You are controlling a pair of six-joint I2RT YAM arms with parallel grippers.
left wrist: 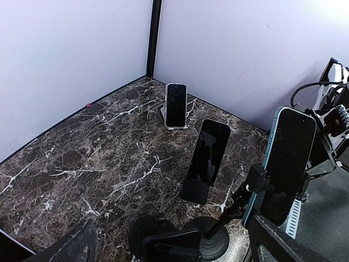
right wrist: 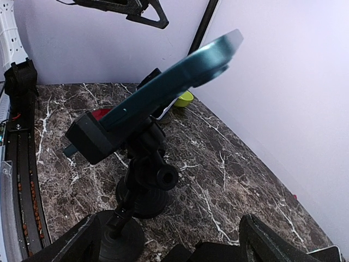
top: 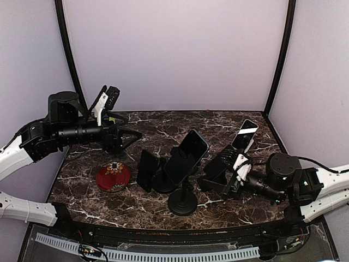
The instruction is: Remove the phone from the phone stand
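A phone in a teal case (top: 188,154) is clamped, tilted back, in a black stand with a round base (top: 182,202) at the table's middle. It shows at the right of the left wrist view (left wrist: 286,161) and from behind in the right wrist view (right wrist: 174,82). My left gripper (top: 133,142) is open and empty, held above the table to the left of the phone, fingers wide (left wrist: 73,245). My right gripper (top: 214,174) is open and empty, well above the table, just right of the stand, facing its post (right wrist: 147,164).
A second black stand with a dark phone (top: 148,170) stands just left of the teal one. A black phone on a low stand (left wrist: 209,151) and a phone on a white stand (top: 245,134) are at the back right. A red round dish (top: 113,176) lies front left.
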